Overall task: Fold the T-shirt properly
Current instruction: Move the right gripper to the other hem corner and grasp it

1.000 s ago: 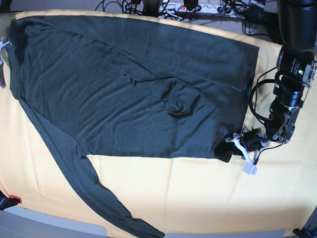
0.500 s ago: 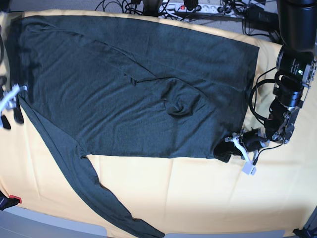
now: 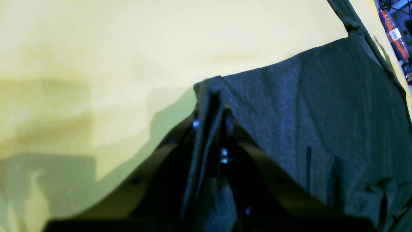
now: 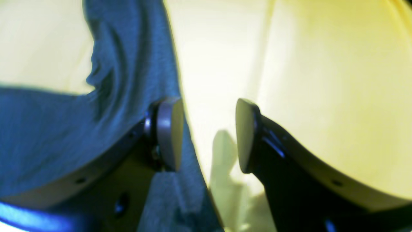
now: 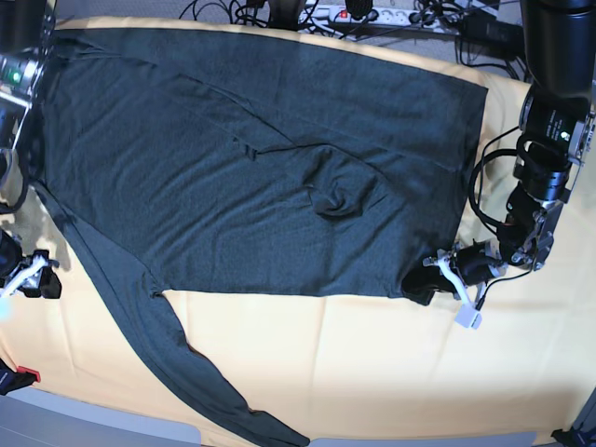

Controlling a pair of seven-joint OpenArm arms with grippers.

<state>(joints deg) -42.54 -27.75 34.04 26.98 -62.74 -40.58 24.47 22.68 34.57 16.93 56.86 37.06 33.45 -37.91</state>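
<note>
Your base view shows the T-shirt (image 5: 261,168) spread flat on the yellow-covered desk (image 5: 372,363), and both it and the left wrist view show the left gripper (image 3: 210,106) pinching its hem corner. Your right gripper (image 4: 207,132) stands spread beside the sleeve, holding nothing. Cables and a power strip (image 5: 372,14) lie behind the desk.

The T-shirt (image 5: 261,168) lies spread across the desk (image 5: 391,363), one sleeve trailing toward the front edge. The left gripper (image 5: 438,277) sits at its right front corner; the right gripper (image 5: 33,275) is beside the sleeve at far left.
</note>
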